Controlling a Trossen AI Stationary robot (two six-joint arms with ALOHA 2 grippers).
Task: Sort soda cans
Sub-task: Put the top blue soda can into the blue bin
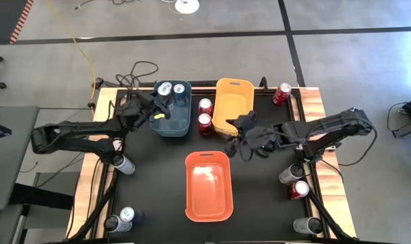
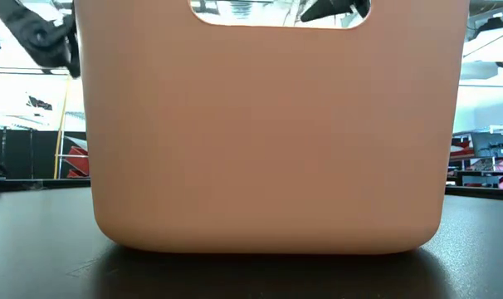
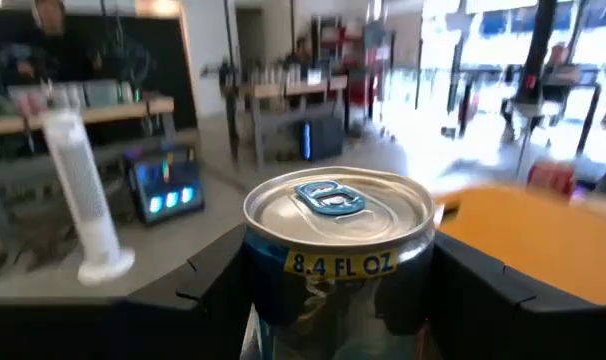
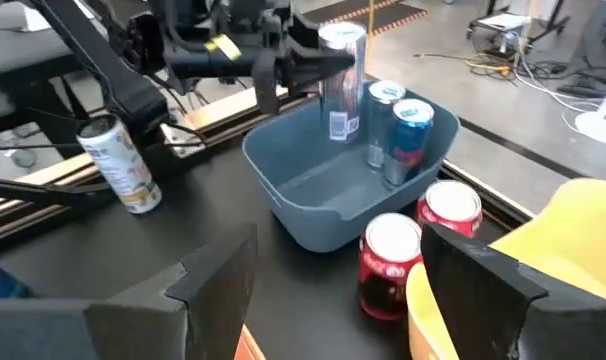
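Note:
My left gripper (image 1: pixel 159 106) is shut on a blue soda can (image 3: pixel 338 230) and holds it upright over the blue bin (image 1: pixel 173 120); the right wrist view shows this can (image 4: pixel 341 80) above the bin's floor. Two blue cans (image 1: pixel 165 88) (image 1: pixel 180 88) stand at the bin's far end. Two red cans (image 1: pixel 205 106) (image 1: pixel 204 123) stand on the mat between the blue bin and the yellow bin (image 1: pixel 232 108). My right gripper (image 1: pixel 235 142) hangs open near the yellow bin's near end, nothing between its fingers (image 4: pixel 208 290). My left gripper pinches the can's side wall just below the top rim (image 3: pixel 268 290) between its two fingers (image 3: pixel 208 285), one on each side. The fingers come in level from the table's left. The can stands upright with its blue tab up, lifted clear above the blue bin.
An orange bin (image 1: pixel 209 203) lies at the middle near side and fills the low view (image 2: pixel 268 124). More cans stand around: red at the far right (image 1: pixel 282 93), silver and red at the right edge (image 1: pixel 291 174) (image 1: pixel 300 190), silver ones at the left (image 1: pixel 124 165) (image 1: pixel 127 215).

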